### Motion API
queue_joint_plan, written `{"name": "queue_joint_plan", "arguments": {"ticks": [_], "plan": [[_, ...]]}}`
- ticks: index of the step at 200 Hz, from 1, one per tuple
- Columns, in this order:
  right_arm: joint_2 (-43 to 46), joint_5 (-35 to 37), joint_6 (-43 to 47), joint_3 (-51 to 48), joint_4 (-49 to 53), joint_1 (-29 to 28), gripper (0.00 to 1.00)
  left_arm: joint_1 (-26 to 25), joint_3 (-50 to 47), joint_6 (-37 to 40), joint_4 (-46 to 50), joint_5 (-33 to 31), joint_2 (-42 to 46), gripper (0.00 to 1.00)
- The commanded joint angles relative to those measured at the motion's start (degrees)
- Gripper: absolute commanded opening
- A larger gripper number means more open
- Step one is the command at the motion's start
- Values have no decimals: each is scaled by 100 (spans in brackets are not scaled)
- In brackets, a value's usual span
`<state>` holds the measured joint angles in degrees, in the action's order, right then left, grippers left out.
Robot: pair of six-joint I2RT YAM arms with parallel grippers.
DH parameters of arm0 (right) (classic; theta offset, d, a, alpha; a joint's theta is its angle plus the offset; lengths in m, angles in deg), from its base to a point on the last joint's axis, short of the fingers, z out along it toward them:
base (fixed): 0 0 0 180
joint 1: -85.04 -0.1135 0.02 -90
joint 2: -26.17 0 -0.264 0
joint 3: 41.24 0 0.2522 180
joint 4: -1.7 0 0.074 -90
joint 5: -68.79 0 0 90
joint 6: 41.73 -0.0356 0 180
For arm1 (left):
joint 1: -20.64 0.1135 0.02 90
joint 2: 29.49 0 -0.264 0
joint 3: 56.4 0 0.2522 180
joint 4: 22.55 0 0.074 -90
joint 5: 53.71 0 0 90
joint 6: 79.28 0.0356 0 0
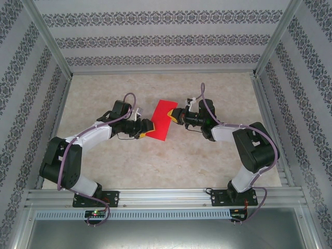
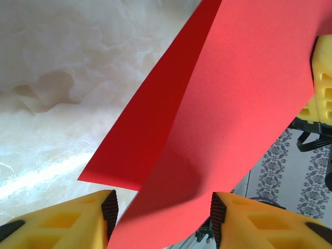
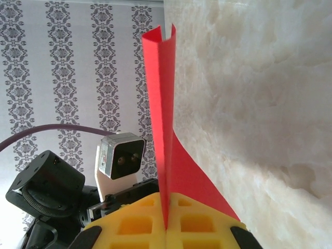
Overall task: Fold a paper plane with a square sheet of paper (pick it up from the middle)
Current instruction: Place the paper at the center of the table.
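Observation:
The square sheet of paper (image 1: 163, 118) is bright red and folded over on itself, and it hangs above the table between the two arms. My right gripper (image 1: 176, 115) is shut on its right edge. In the right wrist view the doubled sheet (image 3: 161, 104) rises edge-on out of the closed yellow jaws (image 3: 167, 218). My left gripper (image 1: 147, 128) is at the sheet's lower left end. In the left wrist view the paper (image 2: 228, 104) runs down between the yellow fingers (image 2: 163, 215), whose ribbed pads stand well apart. The paper's lower layer (image 2: 145, 135) splays off to the left.
The marbled beige tabletop (image 1: 155, 166) lies under the paper. Patterned walls (image 1: 155, 41) and aluminium posts (image 1: 49, 41) close in the back and sides. A metal rail (image 1: 166, 197) runs along the near edge at the arm bases. The right gripper's yellow finger (image 2: 324, 83) shows past the paper's far edge.

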<state>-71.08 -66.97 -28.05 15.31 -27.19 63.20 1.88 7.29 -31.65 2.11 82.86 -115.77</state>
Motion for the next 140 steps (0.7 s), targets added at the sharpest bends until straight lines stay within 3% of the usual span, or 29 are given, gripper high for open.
{"name": "queue_joint_plan", "arguments": {"ticks": [1, 34, 83, 107, 140], "plan": [[169, -113, 336, 124, 300, 92, 0, 57, 152, 85, 117, 93, 286, 46], [72, -187, 421, 190, 362, 93, 0, 49, 239, 343, 587, -33, 295, 27], [-210, -287, 491, 332, 341, 8, 0, 14, 271, 525, 862, -21, 286, 7], [-387, -307, 591, 420, 363, -55, 0, -73, 298, 641, 1000, -40, 187, 0], [-710, -414, 972, 570, 641, -92, 1, -253, 438, 738, 1021, -162, -228, 0]]}}
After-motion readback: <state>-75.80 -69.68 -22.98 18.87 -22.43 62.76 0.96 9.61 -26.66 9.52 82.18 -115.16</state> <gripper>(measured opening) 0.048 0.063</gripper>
